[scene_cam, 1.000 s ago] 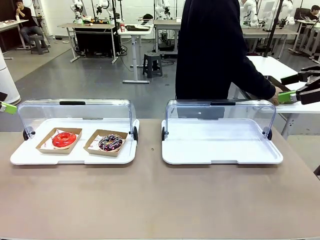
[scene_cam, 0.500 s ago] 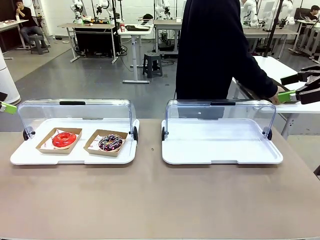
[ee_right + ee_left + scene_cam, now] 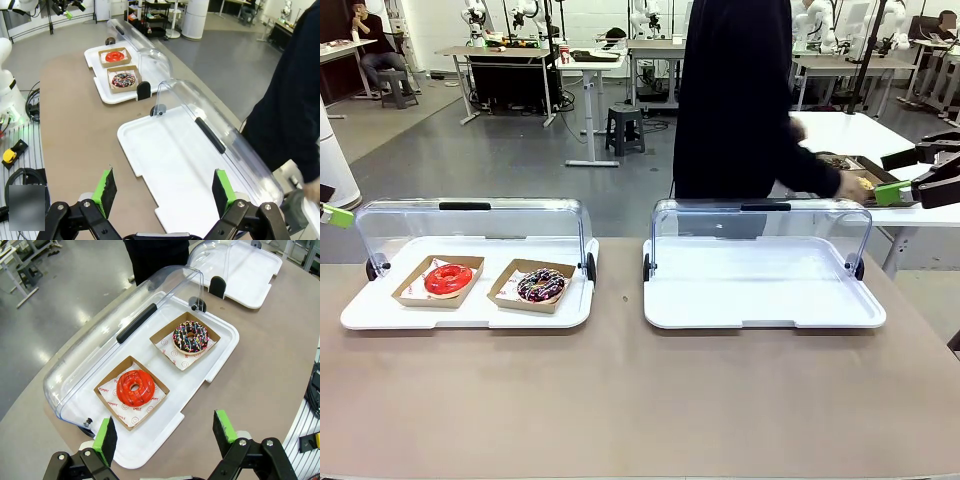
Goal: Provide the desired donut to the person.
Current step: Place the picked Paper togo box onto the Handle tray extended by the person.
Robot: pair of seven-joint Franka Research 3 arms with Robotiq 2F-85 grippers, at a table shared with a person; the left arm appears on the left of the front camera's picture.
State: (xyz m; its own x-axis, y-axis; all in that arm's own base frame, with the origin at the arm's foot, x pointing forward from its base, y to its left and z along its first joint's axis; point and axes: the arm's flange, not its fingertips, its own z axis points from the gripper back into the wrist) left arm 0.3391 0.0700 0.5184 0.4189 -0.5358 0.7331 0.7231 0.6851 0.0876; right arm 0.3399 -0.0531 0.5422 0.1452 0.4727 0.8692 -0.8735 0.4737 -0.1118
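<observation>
Glossy red ring donut in a square cardboard tray; left gripper and right gripper gape wide.

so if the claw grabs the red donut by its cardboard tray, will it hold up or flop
The cardboard tray is shallow and thin-walled, so it probably flexes if pinched by one edge. The red donut sits loose on a paper liner and looks glossy with glaze, so it may slide if the tray tilts. Both look light for their size.
</observation>
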